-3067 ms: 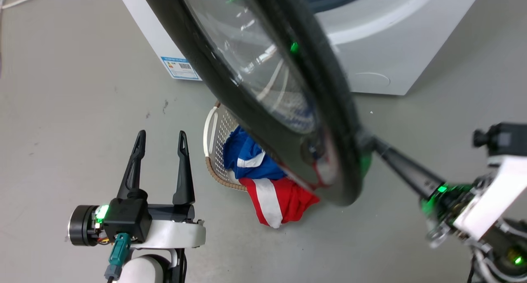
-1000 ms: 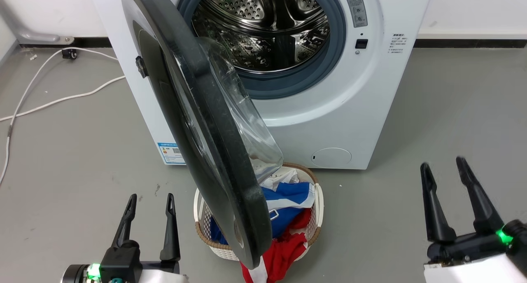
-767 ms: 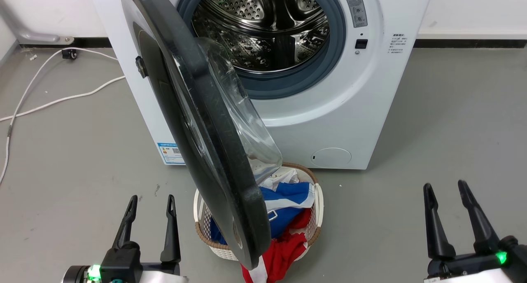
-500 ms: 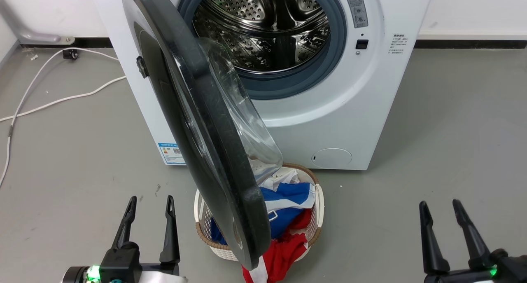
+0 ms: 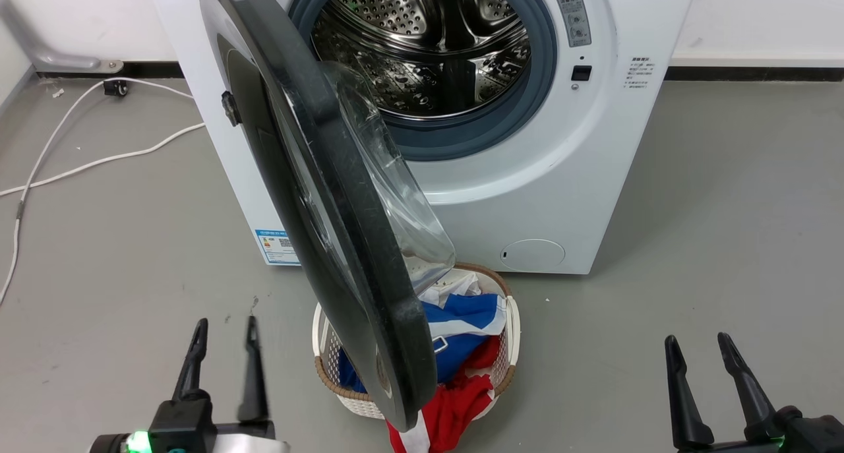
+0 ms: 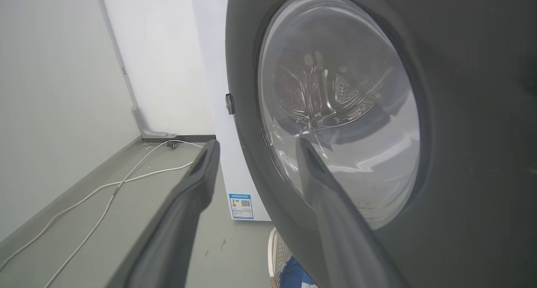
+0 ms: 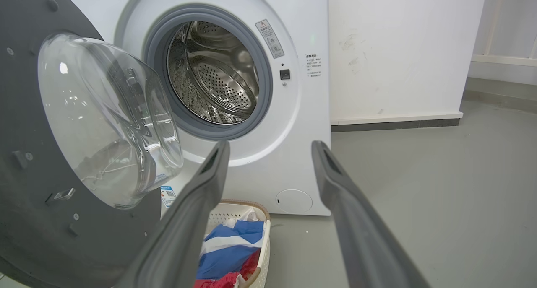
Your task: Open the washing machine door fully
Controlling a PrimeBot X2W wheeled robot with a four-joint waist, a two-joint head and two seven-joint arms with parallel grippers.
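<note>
The washing machine door (image 5: 330, 196) stands swung out from the white machine (image 5: 593, 143), hinged at its left, edge-on toward me with the glass bowl (image 5: 395, 196) bulging to the right. The steel drum (image 5: 428, 44) is exposed. In the left wrist view the door's (image 6: 461, 133) outer face looms close; in the right wrist view the door's (image 7: 25, 175) inner face with the glass bowl (image 7: 105, 120) shows. My left gripper (image 5: 223, 328) is open at the lower left, apart from the door. My right gripper (image 5: 697, 346) is open at the lower right, holding nothing.
A white laundry basket (image 5: 511, 321) with blue, red and white clothes (image 5: 461, 328) sits on the grey floor under the door's free edge, also visible as the basket (image 7: 256, 212) in the right wrist view. A white cable (image 5: 86, 163) runs along the floor at left.
Three seconds ago the right gripper was at the door's edge; it has since let go and drawn back to the lower right. The left gripper shifted slightly left. The camera has risen.
</note>
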